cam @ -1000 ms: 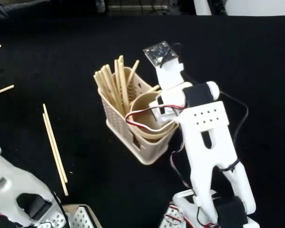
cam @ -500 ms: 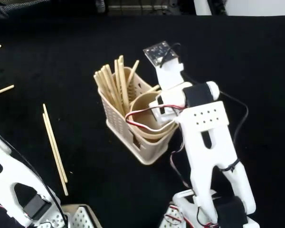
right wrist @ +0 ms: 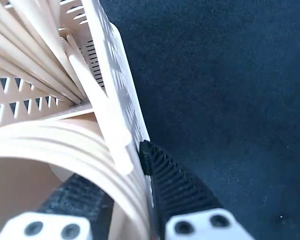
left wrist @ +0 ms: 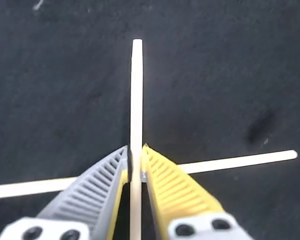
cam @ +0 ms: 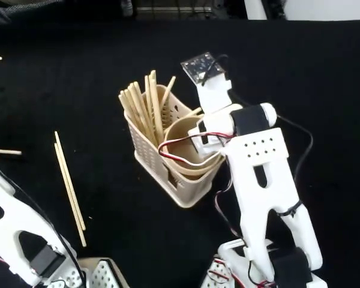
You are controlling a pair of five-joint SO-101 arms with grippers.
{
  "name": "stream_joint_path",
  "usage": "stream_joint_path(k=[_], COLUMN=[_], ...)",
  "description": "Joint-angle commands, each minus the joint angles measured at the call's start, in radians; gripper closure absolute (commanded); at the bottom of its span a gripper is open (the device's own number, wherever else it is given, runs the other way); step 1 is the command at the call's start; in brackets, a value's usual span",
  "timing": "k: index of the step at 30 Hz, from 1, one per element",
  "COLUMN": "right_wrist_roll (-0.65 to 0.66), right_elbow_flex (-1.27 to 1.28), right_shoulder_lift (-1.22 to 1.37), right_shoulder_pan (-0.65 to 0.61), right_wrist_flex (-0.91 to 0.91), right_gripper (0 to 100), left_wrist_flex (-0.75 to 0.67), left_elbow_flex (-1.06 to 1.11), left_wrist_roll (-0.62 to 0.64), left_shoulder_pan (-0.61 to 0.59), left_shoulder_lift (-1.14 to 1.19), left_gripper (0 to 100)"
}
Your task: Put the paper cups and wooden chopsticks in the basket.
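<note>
My left claw (left wrist: 135, 152) was clamped tight on one chopstick (left wrist: 136, 90), which crossed over another chopstick (left wrist: 240, 161) lying on the black desk (left wrist: 230, 60). My right claw (right wrist: 117, 165) sat at the rim of the basket (right wrist: 115, 75), against the stacked paper cups (right wrist: 50, 145) inside it. I couldn't tell whether it gripped anything. A bundle of chopsticks (cam: 141, 108) stood in the basket, and a loose pair (cam: 69, 186) lay on the desk.

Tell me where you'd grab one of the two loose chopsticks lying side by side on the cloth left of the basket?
Probably at mid-length, coming straight down from above and pinching across the stick. The two chopsticks lie flat on the black cloth, long, thin and close together. A middle hold should keep one balanced, and each stick has one side free of its neighbour.
</note>
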Motion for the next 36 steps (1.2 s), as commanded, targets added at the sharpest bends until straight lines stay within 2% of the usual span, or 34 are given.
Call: stream_joint_path(k=[1,7,12,19,24,28,32,36], right_wrist_roll=[-0.015,-0.023,-0.126,-0.368,-0.428,-0.428,-0.433,-0.448], right_elbow_flex=[0.027,0.021,0.024,-0.061,-0.085,-0.053,-0.041,-0.087], right_shoulder_lift=[0.124,0.122,0.125,0.127,0.127,0.128,0.177,0.306], right_shoulder_pan=[-0.002,-0.008,-0.101,-0.345,-0.411,-0.413,-0.391,-0.334], right_wrist_flex=[-0.017,-0.021,-0.080,-0.126,-0.132,-0.176,-0.215,-0.213], right_gripper=[98.7,98.7,98.7,98.7,98.7,98.7,98.7,98.7], left_wrist_flex=[0.130,0.334,0.334,0.336,0.333,0.269,0.068,-0.252], left_elbow_flex=[-0.048,-0.047,0.008,0.202,0.610,0.987,1.429,1.900], left_wrist_roll=[-0.003,-0.089,-0.126,-0.126,-0.129,-0.164,-0.256,-0.338], left_shoulder_pan=[0.004,0.054,0.124,0.245,0.331,0.483,0.710,0.803], left_shoulder_lift=[-0.149,-0.385,-0.588,-0.937,-1.399,-1.763,-2.104,-2.458], left_gripper=[97,97,97,97,97,97,97,97])
